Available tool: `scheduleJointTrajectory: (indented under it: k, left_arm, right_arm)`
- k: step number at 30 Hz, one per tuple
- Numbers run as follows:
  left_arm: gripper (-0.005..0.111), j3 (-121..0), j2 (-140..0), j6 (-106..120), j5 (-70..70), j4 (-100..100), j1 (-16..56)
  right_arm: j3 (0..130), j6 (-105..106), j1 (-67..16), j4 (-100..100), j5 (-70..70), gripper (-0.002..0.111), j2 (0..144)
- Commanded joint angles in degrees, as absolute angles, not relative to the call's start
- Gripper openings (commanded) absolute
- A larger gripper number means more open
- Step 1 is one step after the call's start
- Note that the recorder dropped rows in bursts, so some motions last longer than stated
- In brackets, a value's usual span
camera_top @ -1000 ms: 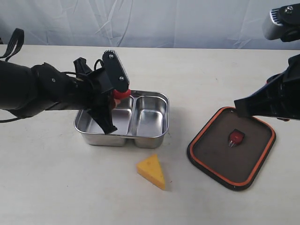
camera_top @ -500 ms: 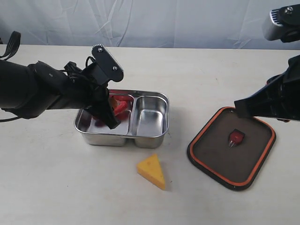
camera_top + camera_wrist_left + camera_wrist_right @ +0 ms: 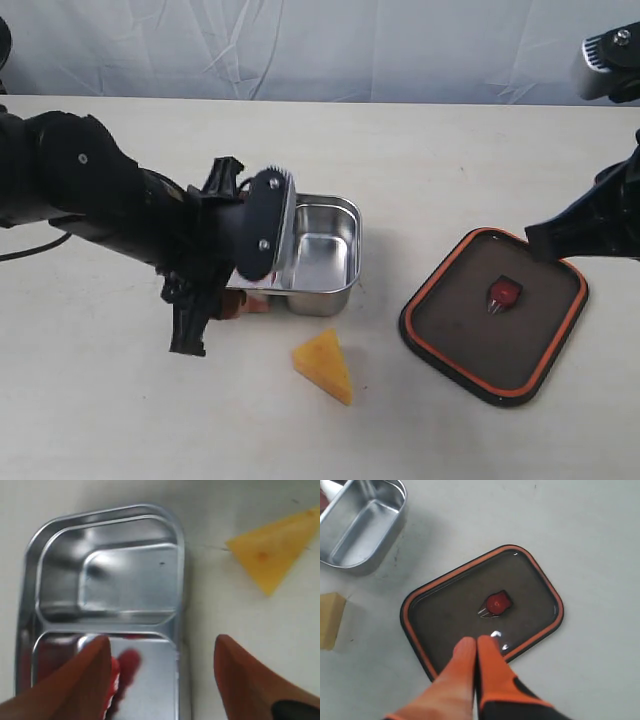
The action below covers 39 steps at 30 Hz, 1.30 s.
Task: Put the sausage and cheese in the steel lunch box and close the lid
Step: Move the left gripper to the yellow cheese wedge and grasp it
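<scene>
Left gripper (image 3: 160,649) spread wide and empty, orange fingers (image 3: 90,665) either side of one long rim of the steel lunch box (image 3: 340,206). Sausage (image 3: 114,674) inside the box, in the compartment farther from the lid (image 3: 455,330). Cheese (image 3: 322,365) just outside the box, clear of its rim. Lid seal-up beside the box, apart from it. Right gripper (image 3: 476,641) pressed together, empty, on the lid's side of the box. Mark on the lid's orange tab (image 3: 495,603) too small to read.

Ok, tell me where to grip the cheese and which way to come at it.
Probably from straight above: pinch the cheese across its two long sloping sides, mid-wedge. It lies flat on the table, apart from the steel lunch box, both sides free.
</scene>
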State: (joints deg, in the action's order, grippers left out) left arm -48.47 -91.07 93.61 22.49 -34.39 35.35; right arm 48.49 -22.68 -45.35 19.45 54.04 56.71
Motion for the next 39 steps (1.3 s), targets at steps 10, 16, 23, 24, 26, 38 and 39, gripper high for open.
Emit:
scheduleJointTrajectory:
  k: [10,16,23,24,26,38,39]
  left_arm:
    - [0.058,-48.66,-89.37,114.72,24.42,-29.89,49.07]
    - [0.058,-49.01,-94.46,115.4,23.62,-26.66,51.5]
    - [0.058,-53.5,-99.82,115.62,22.98,-25.71,51.5]
    - [0.058,-54.14,-100.35,115.62,23.11,-25.71,51.5]
    - [0.058,-54.83,-100.93,115.62,23.91,-25.22,51.5]
    - [0.058,-56.1,-105.05,115.5,27.95,-19.68,52.91]
    - [0.058,-56.22,-105.45,115.5,27.81,-19.38,53.35]
  right_arm:
    - [48.64,-22.49,-45.28,21.74,54.41,-0.001,56.29]
    - [48.64,-21.65,-45.28,22.66,54.56,-0.001,56.29]
    - [45.17,-21.05,-45.28,22.53,53.35,-0.001,56.29]
    - [44.48,-21.05,-45.28,22.53,53.35,-0.001,56.29]
    - [43.4,-21.05,-45.28,22.53,53.35,-0.001,56.29]
    - [42.52,-21.05,-45.28,22.43,51.79,-0.001,56.29]
    - [42.52,-21.05,-45.28,22.43,51.79,-0.001,56.29]
